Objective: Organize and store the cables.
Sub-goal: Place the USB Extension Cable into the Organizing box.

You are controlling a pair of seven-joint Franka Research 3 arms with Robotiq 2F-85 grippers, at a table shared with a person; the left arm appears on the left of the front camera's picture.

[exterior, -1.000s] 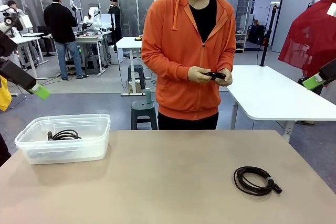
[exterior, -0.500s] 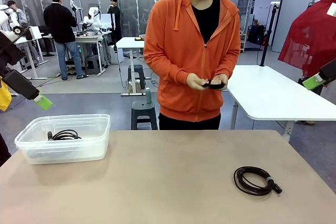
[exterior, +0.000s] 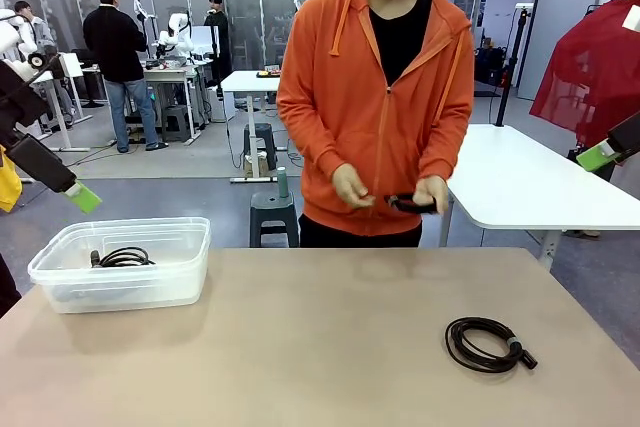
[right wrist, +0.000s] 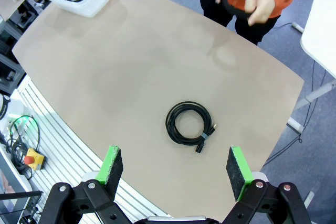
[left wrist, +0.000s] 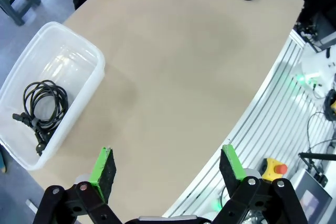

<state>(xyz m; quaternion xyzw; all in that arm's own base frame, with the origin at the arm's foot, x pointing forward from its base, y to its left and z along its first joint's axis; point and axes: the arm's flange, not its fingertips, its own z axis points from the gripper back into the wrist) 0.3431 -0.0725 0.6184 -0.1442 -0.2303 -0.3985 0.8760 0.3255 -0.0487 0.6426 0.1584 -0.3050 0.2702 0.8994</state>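
Black coiled cable (exterior: 488,344) lies on the beige desk (exterior: 320,327); another black coil (exterior: 124,257) sits inside the clear plastic bin (exterior: 60,292). The person's hands (exterior: 432,194) hold a third black cable (exterior: 410,204). Left fingers (left wrist: 103,167) and right fingers (right wrist: 112,165) stand wide apart, empty.

The left hand (left wrist: 166,163) and right hand (right wrist: 174,165) are black, with silver pivot screws and bright green fingertip pads (left wrist: 103,167).

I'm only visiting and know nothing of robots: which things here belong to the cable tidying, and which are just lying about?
Part of the job:
- loose cable
- binned cable
- held cable
- bin

Just lying about:
- stool
- white table
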